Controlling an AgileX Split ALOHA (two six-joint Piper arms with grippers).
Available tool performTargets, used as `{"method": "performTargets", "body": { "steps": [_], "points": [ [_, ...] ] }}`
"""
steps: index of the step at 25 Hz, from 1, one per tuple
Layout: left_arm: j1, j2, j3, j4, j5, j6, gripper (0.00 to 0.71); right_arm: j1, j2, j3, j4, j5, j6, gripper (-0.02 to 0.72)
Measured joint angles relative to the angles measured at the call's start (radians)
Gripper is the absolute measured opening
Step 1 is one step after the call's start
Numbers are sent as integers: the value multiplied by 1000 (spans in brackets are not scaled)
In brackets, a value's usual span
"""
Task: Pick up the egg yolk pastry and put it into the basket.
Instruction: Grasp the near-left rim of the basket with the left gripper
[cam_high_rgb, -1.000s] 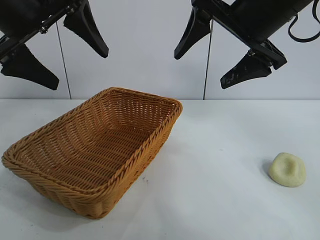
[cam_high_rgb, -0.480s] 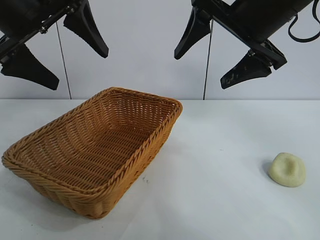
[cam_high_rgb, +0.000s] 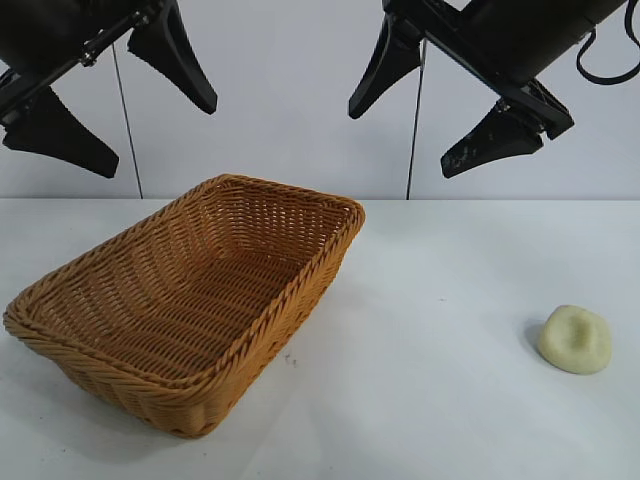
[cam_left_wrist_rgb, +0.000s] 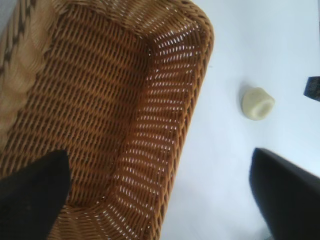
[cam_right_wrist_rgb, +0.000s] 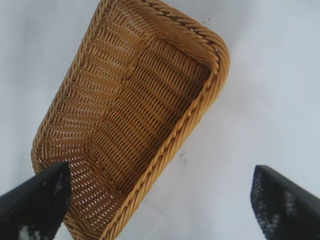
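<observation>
Both arms cut off by the top edge in the exterior view, only the finger ends and some housing show. Left gripper hangs high above the basket's left end, jaws spread wide, holding nothing. Right gripper hangs high above the bare table between basket and pastry, jaws also released, nothing between them. Count: one basket, one egg yolk pastry, two grippers. Basket sits on the left half of the table, angled, nothing visible inside; its near wall hides part of the floor in the exterior view, but both wrist views show the interior bare. Pastry lies on the table at far right, well apart from the basket, dent facing up. Right wrist view doesn't catch the pastry at all; left wrist view does, small, beside the basket's long side.
</observation>
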Motion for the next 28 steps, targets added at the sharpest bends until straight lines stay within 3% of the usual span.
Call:
{"method": "performTargets", "body": {
  "steps": [5, 11, 19, 21, 26, 28],
  "points": [
    [0, -96, 143, 78, -30, -156, 695, 0, 0, 0, 1, 0, 0, 695],
    [-13, -317, 361, 87, -88, -395, 695, 0, 0, 0, 1, 0, 0, 695],
    [-17, -322, 402, 226, -129, -778, 695, 0, 0, 0, 1, -1, 0, 695],
    [-40, -286, 402, 271, -139, -874, 695, 0, 0, 0, 1, -1, 0, 695],
    [-159, -183, 402, 394, -220, -1097, 695, 0, 0, 0, 1, -1, 0, 695],
    [-177, -136, 402, 437, -253, -1182, 695, 0, 0, 0, 1, -1, 0, 695]
  ]
}}
